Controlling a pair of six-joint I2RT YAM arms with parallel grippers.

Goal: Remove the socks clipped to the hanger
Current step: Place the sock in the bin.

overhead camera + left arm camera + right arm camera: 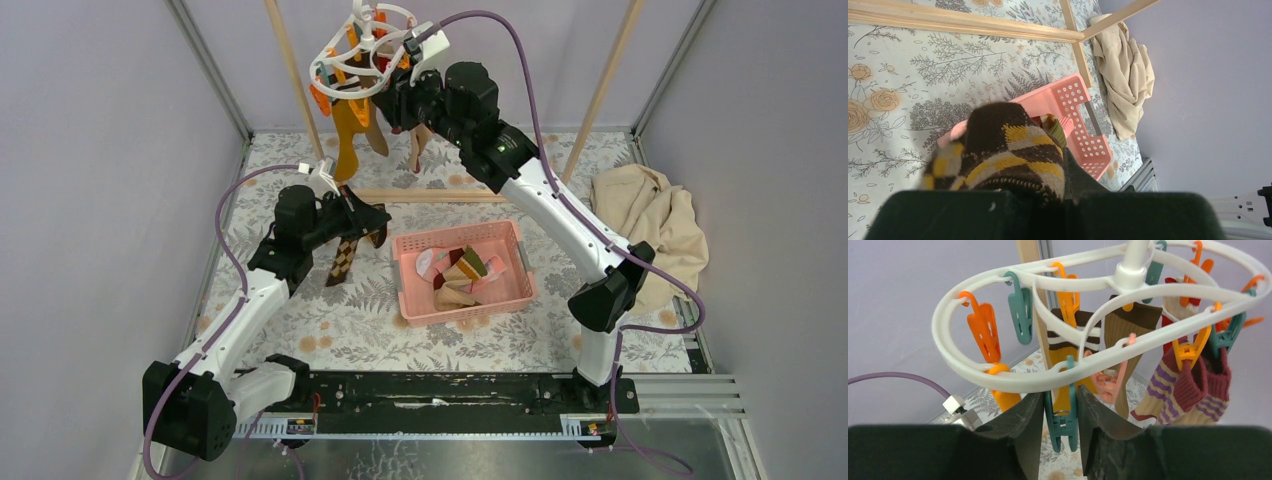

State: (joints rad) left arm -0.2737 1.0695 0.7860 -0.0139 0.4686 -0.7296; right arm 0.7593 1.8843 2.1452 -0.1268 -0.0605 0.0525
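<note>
The white hanger [352, 52] hangs at the back; its ring [998, 377] fills the right wrist view. Mustard [347, 135], brown [1128, 335] and maroon-striped socks [1188, 385] hang from its clips. My right gripper [396, 100] is up at the ring, and its jaws [1060, 390] are opening around an empty teal clip [1062, 422]. My left gripper [362, 220] is shut on the brown-and-yellow argyle sock [343, 258], which hangs above the table left of the basket. The sock [998, 150] covers the jaws in the left wrist view.
A pink basket [520, 255] at mid-table holds several socks and also shows in the left wrist view [1088, 145]. A beige cloth [650, 215] lies at the right. The wooden rack's base bar [430, 195] crosses behind the basket, and its poles rise at the back.
</note>
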